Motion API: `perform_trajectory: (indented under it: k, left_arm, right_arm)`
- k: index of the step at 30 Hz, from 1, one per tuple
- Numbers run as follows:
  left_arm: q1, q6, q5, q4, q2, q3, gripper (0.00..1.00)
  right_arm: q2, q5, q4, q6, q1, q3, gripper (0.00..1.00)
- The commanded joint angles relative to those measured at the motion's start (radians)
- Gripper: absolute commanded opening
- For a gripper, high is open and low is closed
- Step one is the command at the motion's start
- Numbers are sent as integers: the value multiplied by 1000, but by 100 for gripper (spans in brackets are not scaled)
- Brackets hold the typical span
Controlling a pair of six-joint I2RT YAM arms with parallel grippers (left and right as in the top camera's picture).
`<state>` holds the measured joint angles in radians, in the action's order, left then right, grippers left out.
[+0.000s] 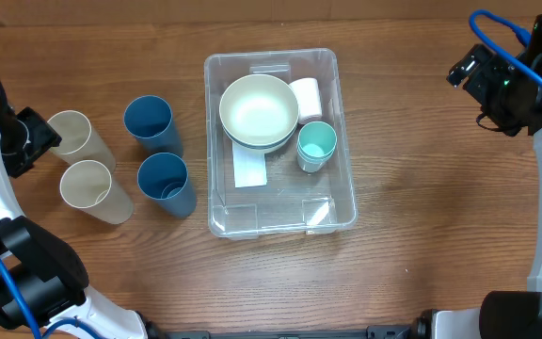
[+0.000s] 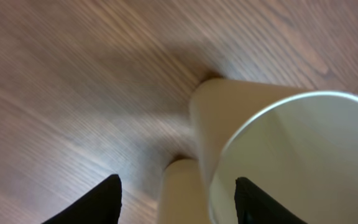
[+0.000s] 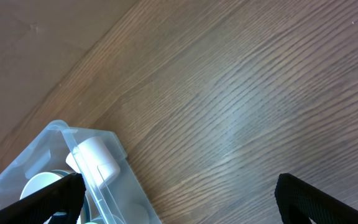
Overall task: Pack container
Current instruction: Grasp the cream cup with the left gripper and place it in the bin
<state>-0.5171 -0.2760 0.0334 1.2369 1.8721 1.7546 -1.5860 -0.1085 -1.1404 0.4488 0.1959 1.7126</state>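
Note:
The clear container (image 1: pixel 342 202) stands mid-table with a white label (image 1: pixel 249 169) on its bottom. Inside are a white bowl (image 1: pixel 259 108) stacked in another, a white cup (image 1: pixel 306 95) on its side and a teal cup (image 1: pixel 315 144). Left of it stand two blue cups (image 1: pixel 149 122) (image 1: pixel 166 181) and two cream cups (image 1: pixel 75 135) (image 1: pixel 89 186). My left gripper (image 1: pixel 34 139) is open beside the far cream cup; its fingers (image 2: pixel 178 200) straddle the cup's rim (image 2: pixel 303 155). My right gripper (image 1: pixel 469 75) is open and empty above bare wood; the container's corner (image 3: pixel 64 140) shows in its view.
The wooden table's far edge (image 1: pixel 271 21) runs along the top of the overhead view. A blue cable (image 1: pixel 492 28) loops by the right arm.

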Motion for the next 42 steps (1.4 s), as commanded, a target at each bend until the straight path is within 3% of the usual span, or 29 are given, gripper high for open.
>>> perform_trajectory:
  k: [1,3,5,13,17,21,23,27,32,42]
  left_arm:
    - [3,64,76,-72,-11,-87,47]
    - [3,63,60,-81,-11,-105,9]
    - [-7,63,52,-69,-16,-83,4]
    - [7,14,0,208,-113,403,4]
    - [222,48,117,264,-240,565,4]
    - [596,85,98,299,-296,564,4]
    - [800,66,-10,333,-268,543,4]
    - [1003,8,-147,349,-174,410,4]
    - [1083,-12,-156,291,-9,266,4]
    - [1107,-8,-156,147,193,259,5]
  right_arm:
    - [5,-6,5,5,0,9,100]
    - [5,-6,5,5,0,9,100]
    - [5,-6,5,5,0,9,100]
    - [5,-6,5,5,0,9,100]
    - [5,-6,5,5,0,9,100]
    - [5,-6,5,5,0,9,100]
    - [5,-6,5,5,0,9,100]
    - [5,-6,5,5,0,9,100]
    - [5,-6,5,5,0,9,100]
    - [5,-6,5,5,0,9,100]
